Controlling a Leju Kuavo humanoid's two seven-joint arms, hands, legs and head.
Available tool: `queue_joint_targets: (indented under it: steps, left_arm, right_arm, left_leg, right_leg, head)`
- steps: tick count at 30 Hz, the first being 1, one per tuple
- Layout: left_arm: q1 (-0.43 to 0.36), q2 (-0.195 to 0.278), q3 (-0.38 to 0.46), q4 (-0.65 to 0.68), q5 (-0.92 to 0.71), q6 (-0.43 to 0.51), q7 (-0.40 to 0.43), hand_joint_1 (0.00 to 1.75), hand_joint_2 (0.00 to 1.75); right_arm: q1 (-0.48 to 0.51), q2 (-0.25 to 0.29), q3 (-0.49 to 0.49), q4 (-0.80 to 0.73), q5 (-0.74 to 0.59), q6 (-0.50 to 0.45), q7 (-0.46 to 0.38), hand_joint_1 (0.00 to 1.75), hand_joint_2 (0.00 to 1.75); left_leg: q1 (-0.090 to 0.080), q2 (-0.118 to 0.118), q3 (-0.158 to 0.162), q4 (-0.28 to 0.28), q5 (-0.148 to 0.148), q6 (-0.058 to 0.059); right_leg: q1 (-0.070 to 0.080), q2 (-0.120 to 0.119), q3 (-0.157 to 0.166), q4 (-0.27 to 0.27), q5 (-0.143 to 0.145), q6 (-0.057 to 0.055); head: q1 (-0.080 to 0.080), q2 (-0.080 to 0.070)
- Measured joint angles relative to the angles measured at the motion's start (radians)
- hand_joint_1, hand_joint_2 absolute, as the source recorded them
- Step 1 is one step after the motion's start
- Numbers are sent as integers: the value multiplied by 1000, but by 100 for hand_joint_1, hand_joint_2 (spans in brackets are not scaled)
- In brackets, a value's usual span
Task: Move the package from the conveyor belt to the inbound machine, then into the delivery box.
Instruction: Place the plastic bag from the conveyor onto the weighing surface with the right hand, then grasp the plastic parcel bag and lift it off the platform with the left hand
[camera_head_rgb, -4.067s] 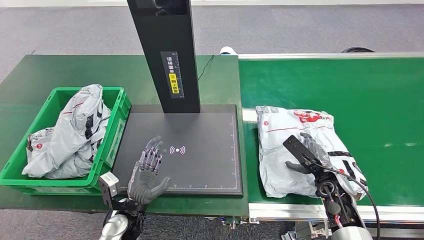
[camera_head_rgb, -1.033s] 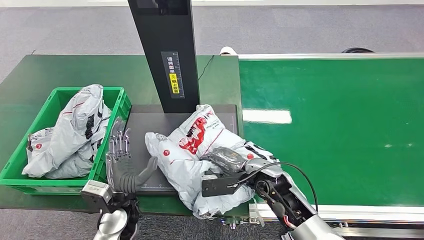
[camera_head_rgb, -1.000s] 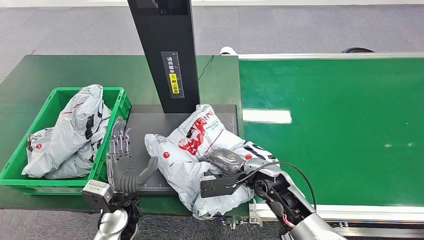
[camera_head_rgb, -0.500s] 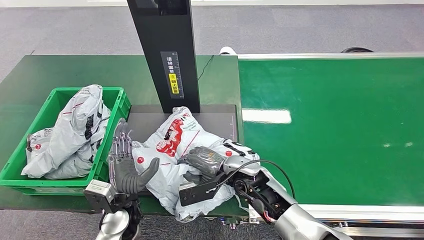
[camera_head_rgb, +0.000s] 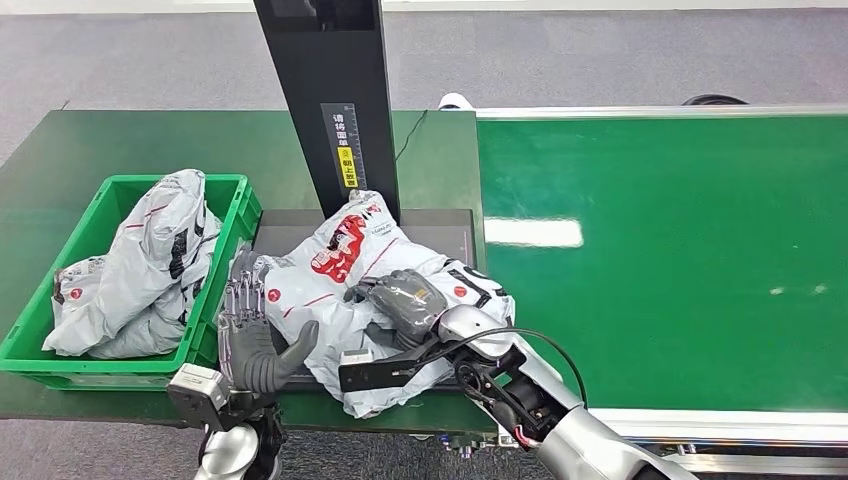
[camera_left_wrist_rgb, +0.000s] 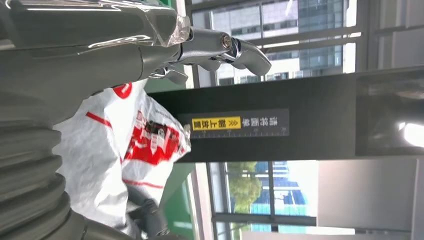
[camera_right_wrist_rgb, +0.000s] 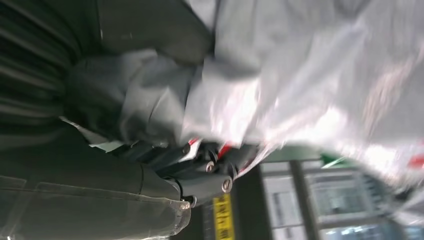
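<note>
The package (camera_head_rgb: 335, 262), a crumpled white and grey mail bag with red print, lies on the black plate (camera_head_rgb: 445, 228) of the inbound machine, against the foot of its column (camera_head_rgb: 322, 90). My right hand (camera_head_rgb: 401, 302) lies on top of the bag and grips it; in the right wrist view its thumb (camera_right_wrist_rgb: 132, 102) digs into the package (camera_right_wrist_rgb: 310, 70). My left hand (camera_head_rgb: 252, 338) stands open at the bag's left edge, its thumb touching the bag. In the left wrist view the fingers (camera_left_wrist_rgb: 220, 47) are spread in front of the package (camera_left_wrist_rgb: 120, 155).
The green delivery box (camera_head_rgb: 118, 374) sits left of the plate and holds several grey bags (camera_head_rgb: 140, 262). The green conveyor belt (camera_head_rgb: 680, 250) stretches to the right. The column carries a yellow label (camera_head_rgb: 348, 168). The dark green table edge runs along the front.
My right hand has carried the package left and farther back on the plate, up to the column's foot. The left hand has stayed nearly still, and the bag now meets it.
</note>
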Motion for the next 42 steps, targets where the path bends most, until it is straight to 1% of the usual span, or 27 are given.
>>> queue_joint_targets:
  steps: [4,8,11,16,18,22,25,30,37,39,42]
  left_arm:
    - [5,-1,0,-2,27,-40,14,0,175]
    - [10,0,0,-3,33,-53,16,0,175]
    - [10,0,-1,-3,33,-57,18,0,175]
    - [11,0,-2,-3,30,-62,21,0,175]
    - [11,0,-5,-3,31,-78,28,0,175]
    - [12,4,-11,-2,65,-157,49,0,175]
    - [13,6,-12,-1,45,-182,65,0,175]
    - [13,6,-12,1,31,-192,69,0,175]
    - [13,6,-12,1,22,-196,75,0,175]
    - [12,6,-15,3,-13,-196,97,0,175]
    - [3,8,-30,14,-121,-187,149,0,175]
  right_arm:
    - [23,-3,-68,-18,-89,-37,17,0,175]
    - [71,-15,-165,-71,-172,-75,-4,0,175]
    - [103,-24,-222,-106,-198,-87,-20,0,175]
    - [131,-33,-265,-139,-218,-87,-33,0,175]
    - [148,-34,-285,-157,-269,-78,-61,0,175]
    - [212,-32,-355,-228,-412,-82,-146,0,175]
    - [268,-30,-410,-289,-479,-78,-175,0,175]
    - [326,-27,-461,-352,-496,-68,-181,0,175]
    - [345,-24,-486,-380,-496,-59,-183,0,175]
    - [349,-24,-487,-386,-496,-34,-193,0,175]
    - [364,-25,-489,-401,-510,43,-220,0,175]
  left_leg:
    - [0,0,0,0,0,0]
    - [0,0,0,0,0,0]
    - [0,0,0,0,0,0]
    - [0,0,0,0,0,0]
    - [0,0,0,0,0,0]
    - [0,-1,-1,0,0,0]
    - [0,0,-1,0,-1,1]
    - [0,0,-1,0,-1,1]
    - [0,0,0,0,-1,1]
    - [0,0,0,0,-1,1]
    - [0,0,0,0,-1,1]
  right_leg:
    - [0,0,0,0,0,0]
    - [0,0,0,0,0,0]
    - [0,0,0,0,0,0]
    - [0,0,0,0,0,0]
    - [0,0,0,0,0,0]
    - [0,0,0,0,0,0]
    - [0,0,0,0,0,0]
    - [0,0,-1,0,0,0]
    - [0,0,0,0,0,0]
    - [0,0,-1,0,0,0]
    - [0,0,-1,0,0,0]
  head:
    - [0,0]
    - [0,0]
    - [0,0]
    - [0,0]
    - [0,0]
    - [0,0]
    - [0,0]
    - [0,0]
    - [0,0]
    - [0,0]
    - [0,0]
